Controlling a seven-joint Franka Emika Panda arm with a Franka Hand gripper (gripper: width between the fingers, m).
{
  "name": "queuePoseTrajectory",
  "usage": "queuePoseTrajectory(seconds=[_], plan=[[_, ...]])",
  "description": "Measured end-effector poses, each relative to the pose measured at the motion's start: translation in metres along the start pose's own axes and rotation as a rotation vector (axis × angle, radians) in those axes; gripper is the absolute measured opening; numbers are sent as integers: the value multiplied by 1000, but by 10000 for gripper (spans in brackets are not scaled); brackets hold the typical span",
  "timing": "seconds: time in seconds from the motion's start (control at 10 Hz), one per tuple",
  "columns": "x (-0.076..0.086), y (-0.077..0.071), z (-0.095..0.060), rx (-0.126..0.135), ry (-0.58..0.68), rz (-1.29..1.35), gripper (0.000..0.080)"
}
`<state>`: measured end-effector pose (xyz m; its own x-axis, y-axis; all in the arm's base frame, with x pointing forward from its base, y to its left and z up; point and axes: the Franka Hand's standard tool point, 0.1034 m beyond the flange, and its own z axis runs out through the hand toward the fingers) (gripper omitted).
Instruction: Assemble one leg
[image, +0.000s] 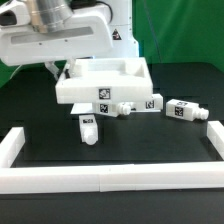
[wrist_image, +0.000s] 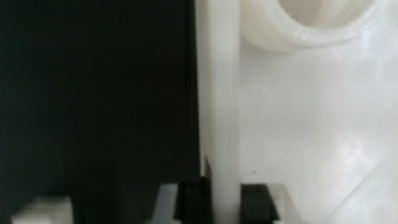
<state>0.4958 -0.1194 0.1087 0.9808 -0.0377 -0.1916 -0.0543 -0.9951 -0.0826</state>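
The large white square panel (image: 105, 82) is held off the black table. One leg (image: 88, 128) lies flat on the table in front of the panel. Three more legs lie beside the panel: one (image: 122, 107) at its front edge, one (image: 150, 101) at its right corner, one (image: 183, 110) further to the exterior view's right. My gripper (image: 58, 72) holds the panel's left rim. In the wrist view my gripper (wrist_image: 222, 200) is shut on the panel's thin rim wall (wrist_image: 217, 100), with a black finger (wrist_image: 262, 200) on either side.
Long white border rails (image: 110, 178) run along the front of the table and up both sides (image: 213, 140). The arm's white body (image: 60, 35) fills the upper left. A round recess (wrist_image: 329, 20) shows in the panel in the wrist view.
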Motion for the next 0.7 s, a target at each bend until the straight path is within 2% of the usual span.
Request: queuePoseTrajectory(seconds=[0.5,0.6,0.7], plan=[[-1,1,5,2,3,-1,52],[5,-8,6,-3,0,47,52],[20,-27,10,-8,3,63,52]])
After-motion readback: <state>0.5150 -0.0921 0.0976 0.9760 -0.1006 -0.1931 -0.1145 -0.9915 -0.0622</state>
